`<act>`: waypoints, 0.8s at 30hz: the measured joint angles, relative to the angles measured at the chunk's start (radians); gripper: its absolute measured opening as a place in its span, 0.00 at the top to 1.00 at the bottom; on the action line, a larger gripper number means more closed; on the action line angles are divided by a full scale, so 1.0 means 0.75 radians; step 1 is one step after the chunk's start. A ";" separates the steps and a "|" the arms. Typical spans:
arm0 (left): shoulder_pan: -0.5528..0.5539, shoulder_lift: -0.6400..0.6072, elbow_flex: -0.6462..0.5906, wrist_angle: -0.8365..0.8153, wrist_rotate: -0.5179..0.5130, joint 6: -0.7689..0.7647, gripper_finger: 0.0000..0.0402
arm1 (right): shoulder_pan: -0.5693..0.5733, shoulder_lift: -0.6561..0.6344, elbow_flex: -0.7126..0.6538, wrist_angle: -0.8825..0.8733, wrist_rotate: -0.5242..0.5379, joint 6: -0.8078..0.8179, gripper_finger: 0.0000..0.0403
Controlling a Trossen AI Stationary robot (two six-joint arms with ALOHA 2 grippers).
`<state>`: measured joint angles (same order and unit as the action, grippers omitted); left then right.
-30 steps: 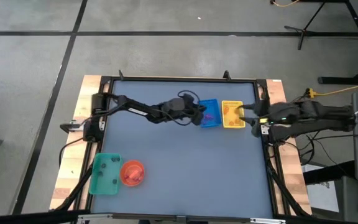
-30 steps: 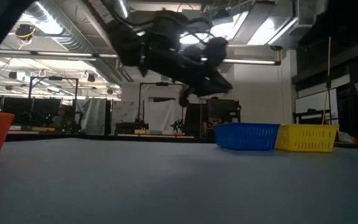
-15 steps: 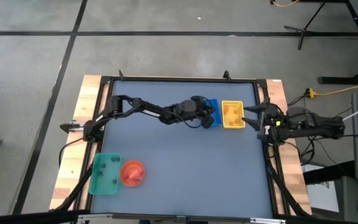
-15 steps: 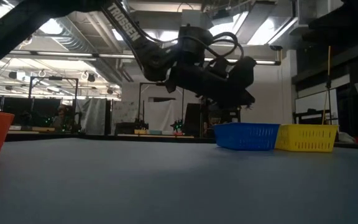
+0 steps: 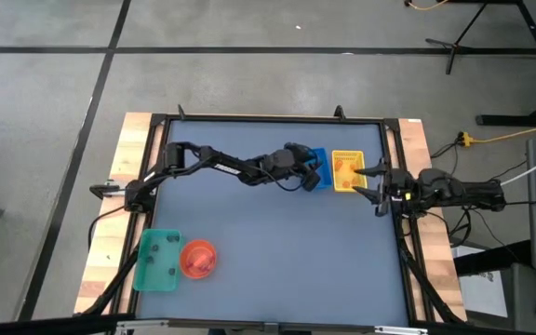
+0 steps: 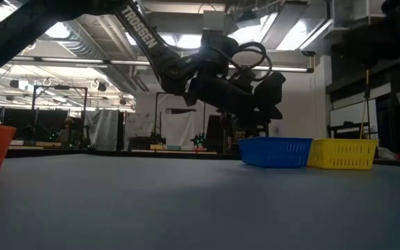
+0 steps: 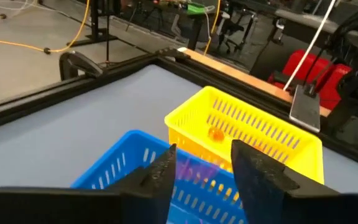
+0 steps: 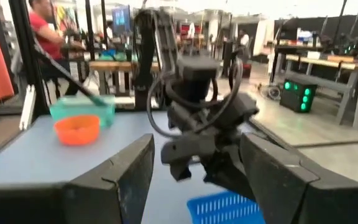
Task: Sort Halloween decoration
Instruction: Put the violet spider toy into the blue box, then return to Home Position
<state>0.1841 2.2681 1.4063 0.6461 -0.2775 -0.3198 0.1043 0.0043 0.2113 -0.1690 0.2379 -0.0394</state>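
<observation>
My left gripper [image 7: 204, 152] hangs open just over the blue tray [image 5: 314, 172], with nothing between its fingers. Purple bits of the Halloween decoration [image 7: 194, 169] lie in that tray. Orange bits [image 7: 216, 134] lie in the yellow tray [image 5: 347, 171], which stands against the blue one. A few dark bits [image 5: 156, 251] lie in the green tray [image 5: 156, 261]. My right gripper [image 5: 372, 182] waits open and level at the table's right edge, beside the yellow tray.
An orange bowl [image 5: 198, 259] stands next to the green tray at the near left. A black frame [image 5: 268, 118] runs around the grey table top. People and workbenches show in the room beyond [image 8: 42, 25].
My left gripper has gone toward the table's right edge and down, from beside the blue tray to over it, rolling a little. My right gripper has stayed at the right edge, tipping to level.
</observation>
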 joint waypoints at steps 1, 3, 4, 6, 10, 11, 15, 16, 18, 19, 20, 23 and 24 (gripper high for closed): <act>-0.001 0.000 0.000 -0.006 0.000 0.000 0.65 | 0.000 -0.003 -0.011 -0.007 0.000 0.000 0.41; -0.001 0.000 0.000 -0.015 0.000 0.001 0.63 | 0.000 -0.002 -0.028 -0.011 0.000 0.000 0.41; -0.001 0.000 0.000 -0.015 0.001 0.011 0.62 | 0.000 -0.002 -0.034 -0.005 0.000 0.000 0.41; -0.001 0.000 0.000 -0.013 0.001 0.050 0.60 | 0.000 -0.003 -0.052 0.001 0.000 0.002 0.41; -0.001 -0.001 0.000 -0.013 0.003 0.090 0.58 | 0.000 -0.002 -0.071 0.009 -0.003 0.007 0.41; -0.001 -0.001 0.000 -0.012 0.007 0.099 0.58 | 0.000 -0.003 -0.075 0.021 -0.003 0.008 0.41; -0.002 -0.006 0.000 -0.016 0.060 0.127 0.58 | 0.000 -0.002 -0.108 0.062 -0.005 0.006 0.41; 0.000 -0.009 0.000 -0.010 0.095 0.131 0.58 | 0.000 -0.002 -0.122 0.087 -0.012 0.007 0.41; 0.007 -0.028 0.000 -0.018 0.166 0.136 0.58 | 0.000 -0.002 -0.156 0.112 -0.036 0.006 0.41; 0.009 -0.034 0.000 -0.017 0.197 0.137 0.58 | 0.000 -0.002 -0.176 0.128 -0.039 0.007 0.41; 0.012 -0.045 0.000 -0.012 0.216 0.137 0.58 | 0.000 -0.002 -0.195 0.151 -0.039 0.007 0.41; 0.021 -0.095 0.000 -0.060 0.234 0.131 0.58 | 0.000 -0.002 -0.244 0.229 -0.039 0.008 0.41; 0.025 -0.115 0.000 -0.068 0.231 0.130 0.58 | 0.000 -0.002 -0.254 0.256 -0.039 0.009 0.41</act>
<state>0.2025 2.1821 1.4063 0.5949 -0.1042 -0.2222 0.1043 0.0029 0.0206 0.0230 0.2086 -0.0328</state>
